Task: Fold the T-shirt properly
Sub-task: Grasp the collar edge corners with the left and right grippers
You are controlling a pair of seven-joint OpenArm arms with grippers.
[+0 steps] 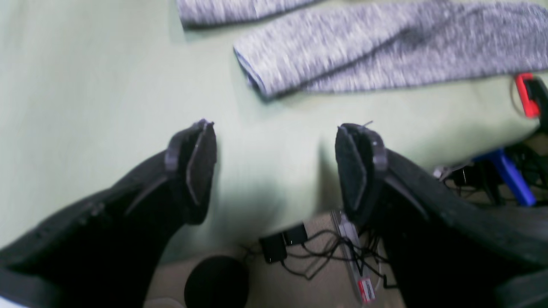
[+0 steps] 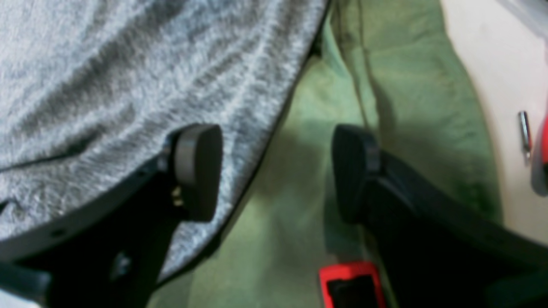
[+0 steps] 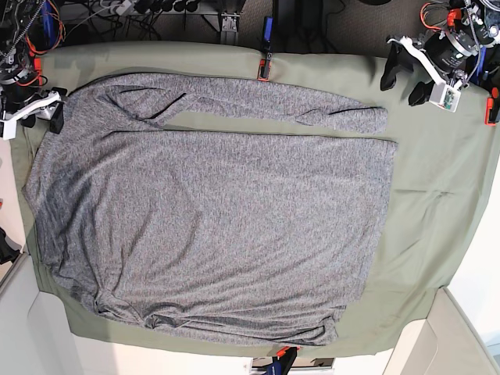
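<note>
Base view: T-shirt (image 3: 211,226) lies spread flat over the green table cloth (image 3: 437,187), filling the centre and left of the frame. 1 long sleeve (image 3: 312,109) runs across the upper part, its cuff ending right of centre near the shirt's upper right corner. Other sleeve bunched in folds along the bottom edge.

Left gripper (image 3: 406,76), upper right of the base view: above bare cloth, apart from the sleeve cuff. Left wrist view: left gripper (image 1: 274,164) has jaws spread wide with nothing between them; cloth, the table edge and the floor below show in the gap. Sleeve cuff (image 1: 257,72) sits at upper centre of that frame, clear of both fingertips. Cables (image 1: 308,252) and a dark round object (image 1: 216,282) visible on the floor below the table edge. Frame is blurred.

Right gripper (image 3: 39,113), upper left of the base view, at the shirt's edge. Right wrist view: right gripper (image 2: 278,171) jaws parted, gripping nothing; 1 finger (image 2: 197,167) is over the grey knit, the other over green cloth, with the shirt's edge running between them. Cannot tell whether the finger touches the fabric. Red clamp (image 2: 349,282) at the bottom of that frame.
</note>
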